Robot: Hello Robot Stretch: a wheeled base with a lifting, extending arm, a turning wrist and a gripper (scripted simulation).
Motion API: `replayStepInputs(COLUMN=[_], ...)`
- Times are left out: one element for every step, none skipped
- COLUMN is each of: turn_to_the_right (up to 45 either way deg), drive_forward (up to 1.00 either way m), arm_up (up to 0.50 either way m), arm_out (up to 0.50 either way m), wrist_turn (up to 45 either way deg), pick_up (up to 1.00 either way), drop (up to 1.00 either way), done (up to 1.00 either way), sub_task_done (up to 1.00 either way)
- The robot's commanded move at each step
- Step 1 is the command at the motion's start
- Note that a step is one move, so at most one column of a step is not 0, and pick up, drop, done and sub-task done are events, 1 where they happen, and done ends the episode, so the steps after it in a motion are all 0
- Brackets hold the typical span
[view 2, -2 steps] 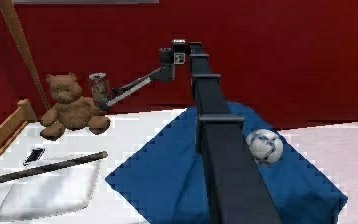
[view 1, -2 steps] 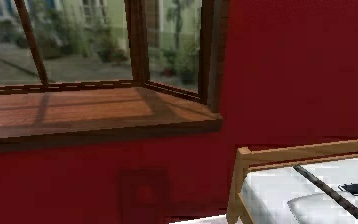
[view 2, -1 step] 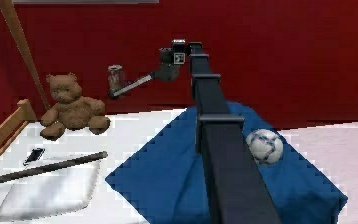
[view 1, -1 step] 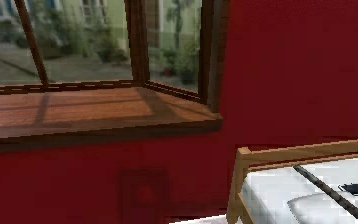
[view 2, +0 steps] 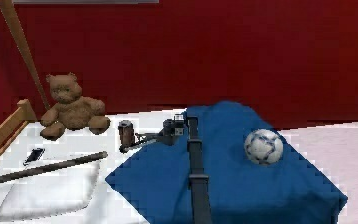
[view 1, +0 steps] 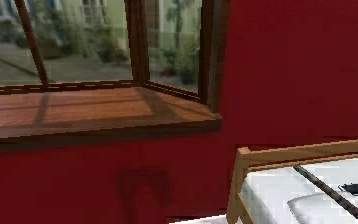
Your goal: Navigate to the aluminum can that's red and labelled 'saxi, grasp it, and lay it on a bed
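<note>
The reddish can [view 2: 126, 131] is right at the gripper's [view 2: 130, 147] finger end over the white bed [view 2: 87, 146], can't tell if it's actually held, and honestly, set upright on that soft sheet it could tip and roll toward the blue blanket [view 2: 227, 165].

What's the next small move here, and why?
Probably lower the arm a little. The can is at the gripper's far end over the bed's white sheet, between the teddy bear and the blue blanket. I cannot tell whether it rests there or is held.
</note>
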Motion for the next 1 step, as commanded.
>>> replayStepInputs(turn_to_the_right=[0.0], drive_forward=[0.0], arm_up=[-0.32], arm_out=[0.0], wrist_turn=[0.0], pick_up=[0.0], drop=[0.0], done=[0.0], sub_task_done=[0.0])
